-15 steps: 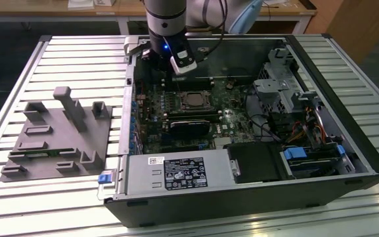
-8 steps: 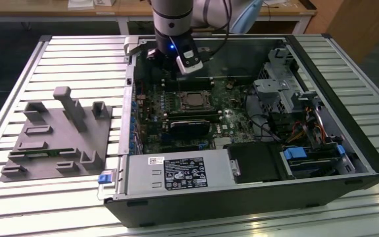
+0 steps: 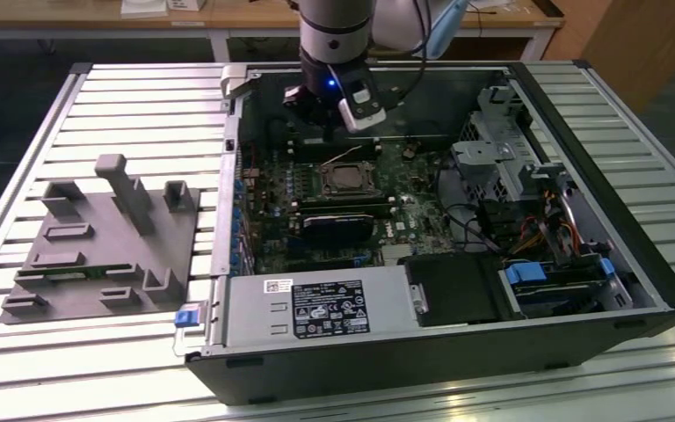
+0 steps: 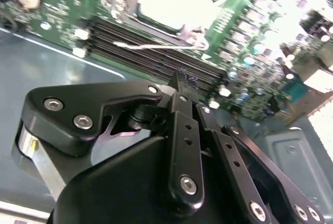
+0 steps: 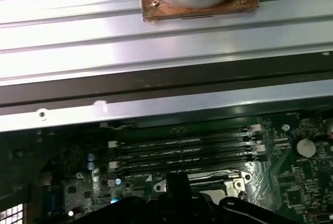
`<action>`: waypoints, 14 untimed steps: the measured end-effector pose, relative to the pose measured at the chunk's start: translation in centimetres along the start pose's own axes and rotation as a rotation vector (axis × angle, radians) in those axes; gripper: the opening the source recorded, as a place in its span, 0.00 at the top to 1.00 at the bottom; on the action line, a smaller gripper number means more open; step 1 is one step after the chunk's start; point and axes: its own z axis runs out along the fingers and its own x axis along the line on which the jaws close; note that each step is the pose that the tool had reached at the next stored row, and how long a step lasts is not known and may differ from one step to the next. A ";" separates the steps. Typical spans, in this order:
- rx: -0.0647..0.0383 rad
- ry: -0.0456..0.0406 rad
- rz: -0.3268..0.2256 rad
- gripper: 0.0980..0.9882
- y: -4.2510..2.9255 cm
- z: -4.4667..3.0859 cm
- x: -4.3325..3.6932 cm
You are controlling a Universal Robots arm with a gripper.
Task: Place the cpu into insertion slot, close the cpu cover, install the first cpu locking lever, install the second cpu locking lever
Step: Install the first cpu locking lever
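In the exterior view the gripper [image 4: 182, 78], fingers pinched together on nothing, hangs over the memory slots [image 5: 182, 148] at 12 o'clock from the insertion slot [image 3: 324, 189], where the cpu [image 3: 347, 181] lies. A thin wire locking lever [image 4: 156, 47] stands loose nearby. A skewed push could slip off it, bending the lever or scraping the green board [image 3: 420, 211].

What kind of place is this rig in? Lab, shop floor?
Probably a robotics lab or test bench. An opened desktop computer case lies on a slatted aluminium table under the robot arm, a grey fixture block sits beside it, and wooden workbenches stand behind.
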 end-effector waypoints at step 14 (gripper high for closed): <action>0.018 -0.0266 -0.006 0.99 0.02 0.51 -1.01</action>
